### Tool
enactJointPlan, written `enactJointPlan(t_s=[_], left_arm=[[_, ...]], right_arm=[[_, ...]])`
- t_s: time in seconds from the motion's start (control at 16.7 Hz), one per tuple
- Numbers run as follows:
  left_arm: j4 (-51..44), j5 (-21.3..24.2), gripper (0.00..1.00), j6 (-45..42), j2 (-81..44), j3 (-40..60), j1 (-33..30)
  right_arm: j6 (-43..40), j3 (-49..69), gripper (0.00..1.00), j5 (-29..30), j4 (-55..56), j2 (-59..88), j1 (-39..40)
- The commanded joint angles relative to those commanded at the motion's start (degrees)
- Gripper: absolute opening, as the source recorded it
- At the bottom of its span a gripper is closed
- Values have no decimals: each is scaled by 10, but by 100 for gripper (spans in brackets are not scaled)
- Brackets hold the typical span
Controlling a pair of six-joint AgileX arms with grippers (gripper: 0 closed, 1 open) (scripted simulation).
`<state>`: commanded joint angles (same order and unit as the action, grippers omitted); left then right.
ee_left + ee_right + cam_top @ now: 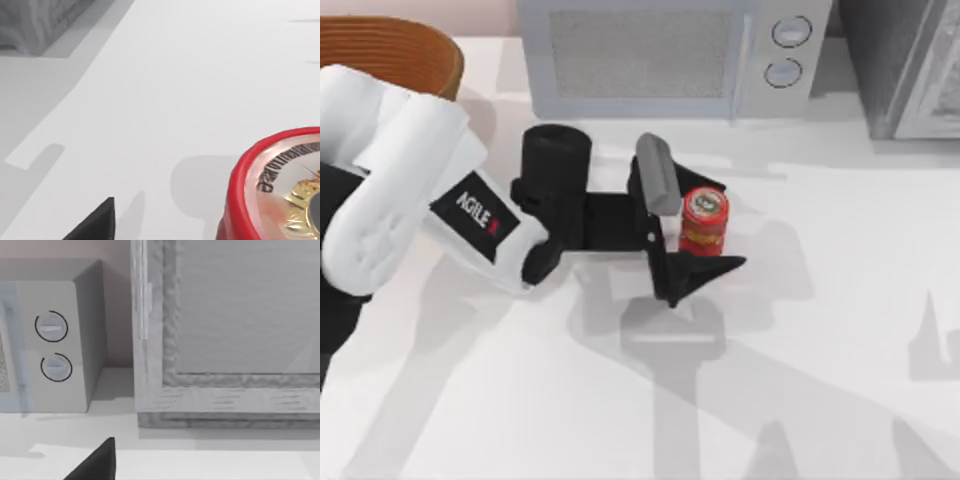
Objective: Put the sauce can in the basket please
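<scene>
The sauce can [704, 218], red with a yellow band, stands upright on the white table in front of the microwave. My left gripper [706, 228] is low at the table and open, with one finger on each side of the can. In the left wrist view the sauce can's [280, 195] red rim and shiny top sit close up, with a gap between it and the black fingertip [97, 222]. The basket [390, 50], brown and ribbed, sits at the far left corner behind my left arm. My right arm is parked off to the right; its fingertip [97, 460] shows at the same spread, open.
A grey microwave [670, 50] stands along the back edge just behind the can, its two dials [52, 347] in the right wrist view. A grey cabinet [910, 60] fills the back right corner. Bare white table lies in front and to the right.
</scene>
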<state>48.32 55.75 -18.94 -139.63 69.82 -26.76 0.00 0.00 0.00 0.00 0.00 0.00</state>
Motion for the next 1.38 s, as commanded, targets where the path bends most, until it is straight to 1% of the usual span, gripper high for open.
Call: enactJointPlan(t_s=[0.06, 0.84, 0.9, 1.38], left_arm=[[0, 0, 100, 0, 0, 0, 0], [0, 0, 2, 0, 0, 0, 0], [0, 0, 0, 0, 0, 0, 0], [0, 0, 0, -1, 1, -1, 2]], right_arm=[[0, 0, 100, 0, 0, 0, 0], [0, 0, 100, 0, 0, 0, 0], [0, 0, 100, 0, 0, 0, 0], [0, 0, 100, 0, 0, 0, 0]])
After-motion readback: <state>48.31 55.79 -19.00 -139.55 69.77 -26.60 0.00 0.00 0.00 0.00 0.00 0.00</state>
